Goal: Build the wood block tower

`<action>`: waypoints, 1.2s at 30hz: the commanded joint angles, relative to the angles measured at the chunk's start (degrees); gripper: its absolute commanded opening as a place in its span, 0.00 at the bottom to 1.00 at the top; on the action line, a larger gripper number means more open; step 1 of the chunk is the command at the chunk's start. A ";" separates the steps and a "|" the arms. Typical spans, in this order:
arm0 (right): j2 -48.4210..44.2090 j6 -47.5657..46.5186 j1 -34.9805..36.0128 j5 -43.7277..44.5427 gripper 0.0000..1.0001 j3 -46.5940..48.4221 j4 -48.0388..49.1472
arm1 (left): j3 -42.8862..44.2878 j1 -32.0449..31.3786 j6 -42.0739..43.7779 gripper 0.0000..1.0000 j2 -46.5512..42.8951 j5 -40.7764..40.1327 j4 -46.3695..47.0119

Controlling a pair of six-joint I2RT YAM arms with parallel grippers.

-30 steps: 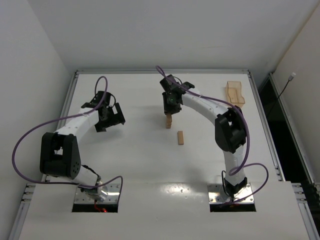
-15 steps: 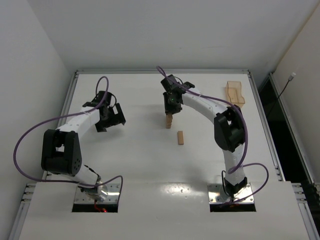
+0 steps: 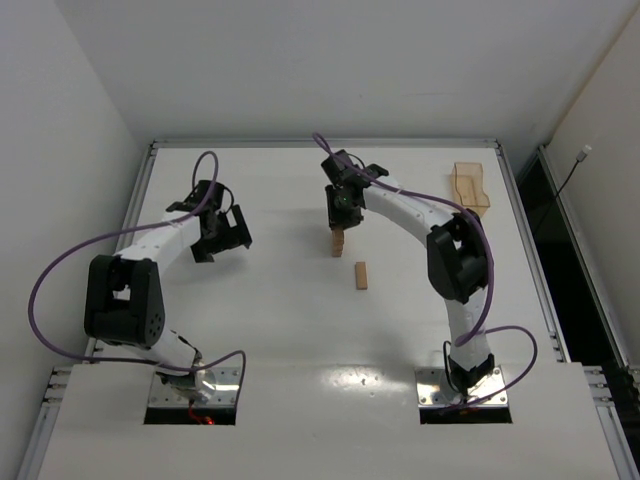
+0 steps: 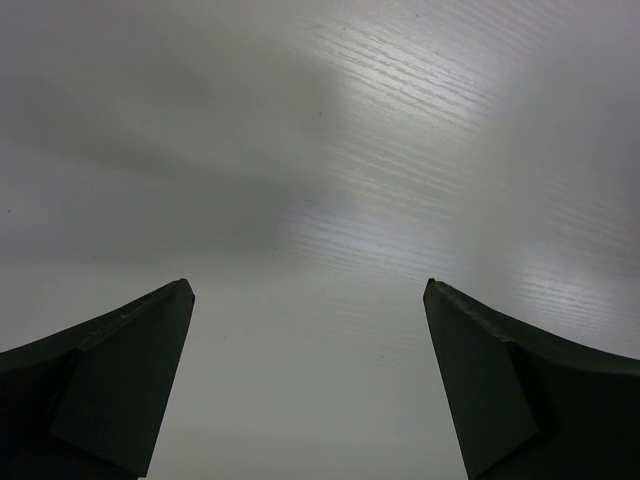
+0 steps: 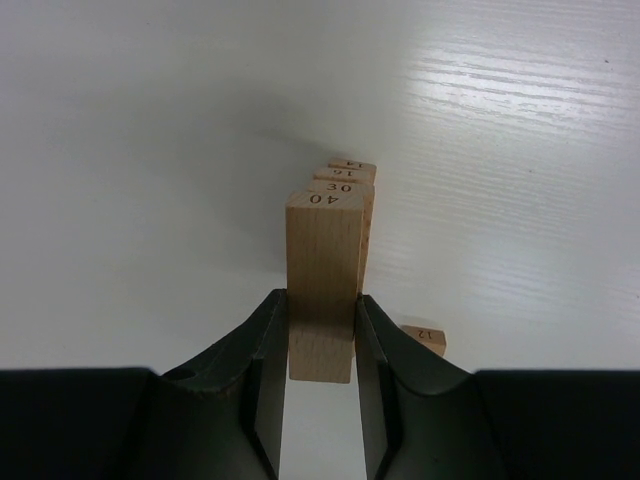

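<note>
The wood block tower (image 3: 338,243) stands mid-table as a short stack of light-tan blocks. In the right wrist view its numbered ends (image 5: 345,174) show just beyond a block marked 40 (image 5: 322,250). My right gripper (image 5: 320,297) is shut on that block, holding it by its long sides directly over the stack. I cannot tell whether the block touches the stack. In the top view the right gripper (image 3: 339,218) hangs right above the tower. My left gripper (image 3: 222,232) hovers at the left with its fingers (image 4: 140,340) wide apart and nothing between them.
One loose wooden block (image 3: 361,276) lies flat in front of the tower, and its end marked 12 (image 5: 425,338) shows in the right wrist view. A shallow translucent tan tray (image 3: 470,187) sits at the back right by the table's raised edge.
The left arm's elbow has drifted slightly right and back, while its gripper stays open in about the same spot. The right gripper and its block have barely moved.
</note>
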 commanded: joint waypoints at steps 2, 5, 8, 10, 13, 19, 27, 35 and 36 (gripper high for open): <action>0.31 -0.44 -0.63 -0.24 0.28 1.14 1.08 | 1.93 0.70 -0.65 1.00 0.35 0.30 0.88; 0.31 -0.44 -0.63 -0.24 0.40 1.14 1.08 | 1.93 0.70 -0.65 1.00 0.88 0.30 0.88; 0.31 -0.44 -0.63 -0.24 0.54 1.14 1.08 | 2.45 0.70 -0.65 1.00 0.88 0.30 0.88; 0.31 -0.44 -0.63 -0.24 0.56 1.14 1.08 | 2.46 0.70 -0.65 1.00 1.40 0.91 0.88; -0.22 -1.58 -0.63 -1.37 0.56 1.14 2.48 | 2.46 0.70 -0.65 1.00 1.40 0.91 0.88; -7.23 -8.16 -0.10 -0.76 0.68 -5.15 9.42 | 2.46 0.18 -0.65 1.00 1.40 0.91 0.88; -27.89 -16.97 0.43 1.43 0.73 -24.51 19.19 | 1.93 -2.46 -0.12 1.00 0.26 -1.19 0.88; -37.66 -13.81 -0.36 -1.55 0.63 -41.91 17.08 | 1.40 -3.52 -0.12 1.00 0.26 -2.43 0.35; -37.66 -13.80 -0.36 -2.51 0.63 -43.32 17.08 | 1.40 -3.52 -0.12 1.00 0.26 -2.43 0.35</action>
